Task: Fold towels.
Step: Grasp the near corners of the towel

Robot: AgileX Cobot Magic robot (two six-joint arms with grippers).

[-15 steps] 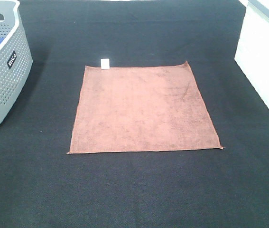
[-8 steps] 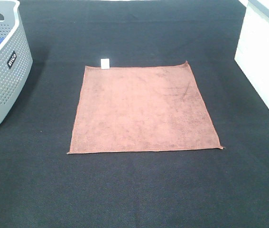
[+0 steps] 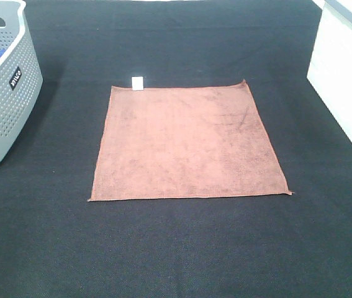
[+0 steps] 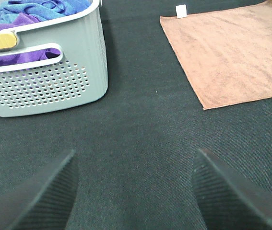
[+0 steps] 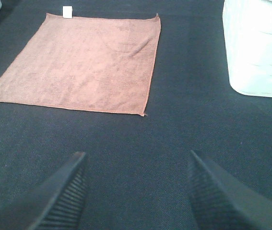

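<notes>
A rust-brown towel (image 3: 188, 144) lies flat and spread out as a square in the middle of the black table, its small white tag (image 3: 138, 83) on the far edge. The same towel (image 4: 231, 52) shows in the left wrist view and again (image 5: 80, 64) in the right wrist view. My left gripper (image 4: 133, 191) is open over bare table, short of the towel's near left corner, nothing between its fingers. Open too is my right gripper (image 5: 136, 191), over bare table near the towel's near right corner. Neither gripper appears in the high view.
A grey perforated basket (image 3: 2, 93) holding blue and purple cloths (image 4: 30, 14) stands at the far left. A white bin (image 3: 346, 74) stands at the far right. The black table cloth (image 3: 176, 248) stretches in front of the towel.
</notes>
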